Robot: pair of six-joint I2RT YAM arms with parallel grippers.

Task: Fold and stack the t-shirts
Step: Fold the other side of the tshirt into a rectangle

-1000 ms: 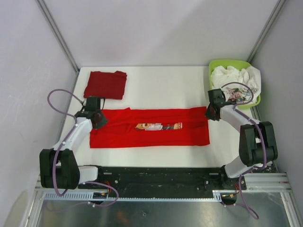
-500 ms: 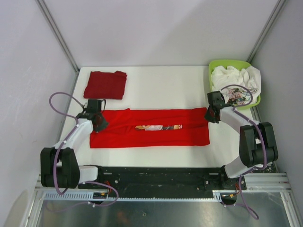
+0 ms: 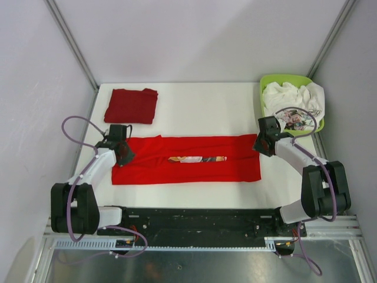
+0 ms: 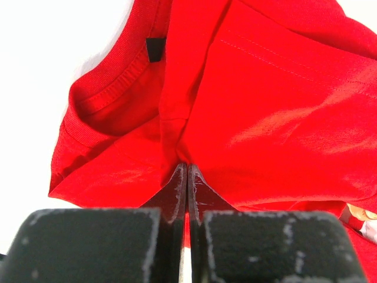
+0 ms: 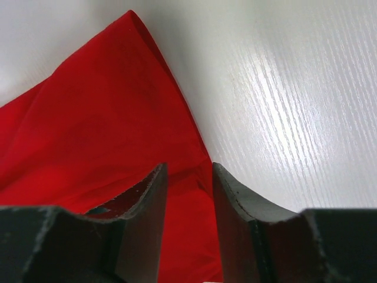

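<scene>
Grey walls close round a white bench (image 3: 200, 106). Across its middle lies the red tee (image 3: 194, 171), folded lengthwise into a long flat band. Both long flaps are turned in, and a thin strip of print (image 3: 197, 158) shows between them. Its right end stops well short of the bench's right edge.

The dark tee (image 3: 131, 105) sits folded square in the far left corner, apart from the red one. A green basket (image 3: 288, 76) stands at the far right corner and holds crumpled white cloth (image 3: 285, 94) and a printed piece (image 3: 297, 119).

Bare bench runs between the dark tee and the basket. A narrower bare strip lies between the red tee and the black rail (image 3: 200, 218) at the near edge.

The left arm (image 3: 97, 165) reaches the tee's left end. The left jaws are together, pinching a fold of the red tee beside the collar (image 4: 112, 88). The right arm (image 3: 294, 150) is at the tee's far right corner. The right jaws stand apart, with the tee's edge showing in the gap, ungripped.
</scene>
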